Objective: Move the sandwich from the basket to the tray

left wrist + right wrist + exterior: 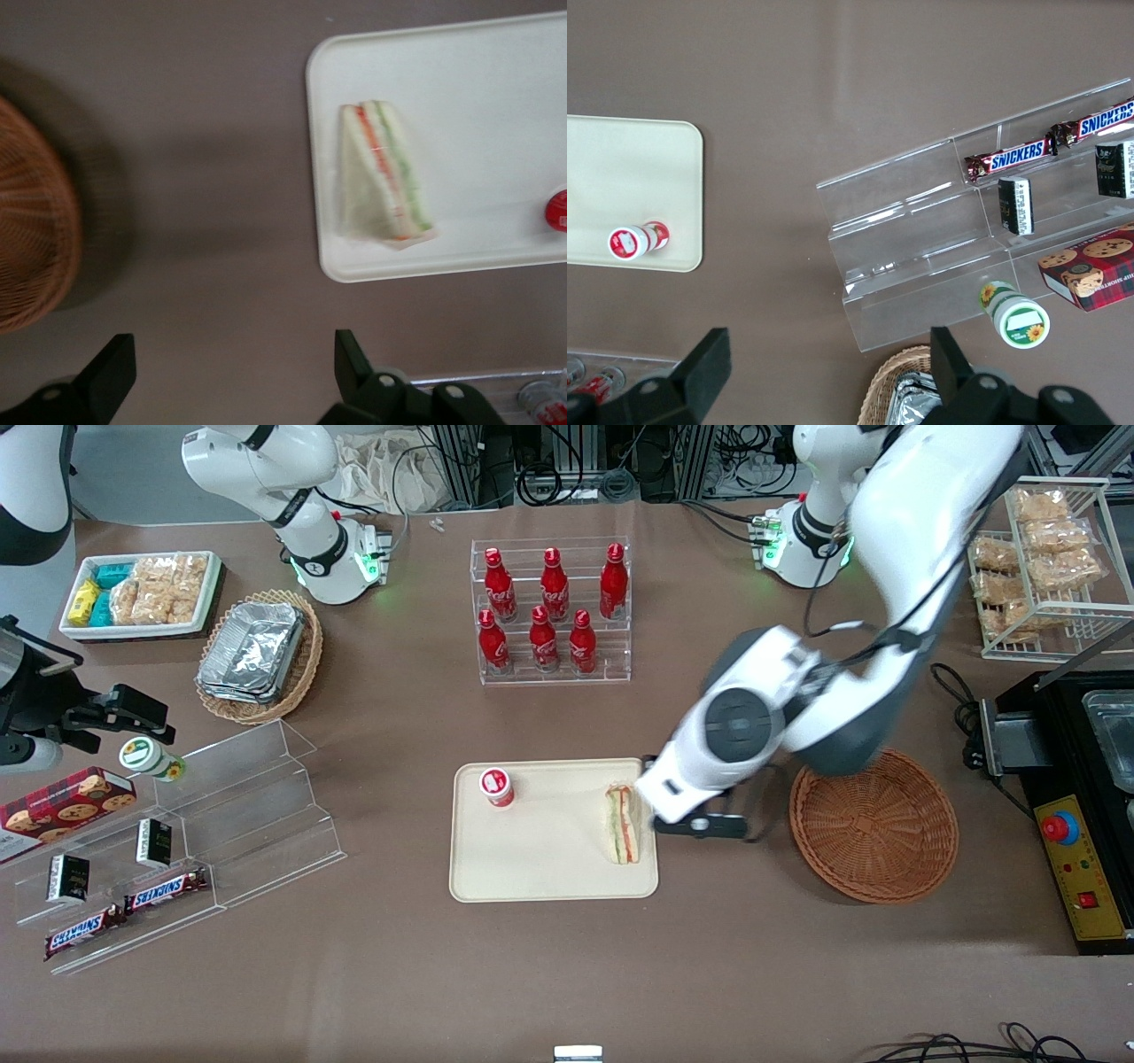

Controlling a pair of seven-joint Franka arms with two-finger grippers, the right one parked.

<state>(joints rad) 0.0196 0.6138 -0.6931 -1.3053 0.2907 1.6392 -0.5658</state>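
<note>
Sandwich [622, 824] on tray [540, 868]; hand [235, 376] open, tips cropped.

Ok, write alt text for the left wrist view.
A wrapped sandwich lies on the tray, near its edge closest to the empty wicker basket. The open gripper hangs over bare table between tray and basket, holding nothing.

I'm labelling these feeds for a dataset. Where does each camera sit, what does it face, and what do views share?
Front view: overhead, facing both arms; end effector between tray and basket.
Left wrist view: looks down at the sandwich on the tray; open end effector fingers show.
Right wrist view: parked arm's, over a clear shelf.
Shared: all show the tray.
</note>
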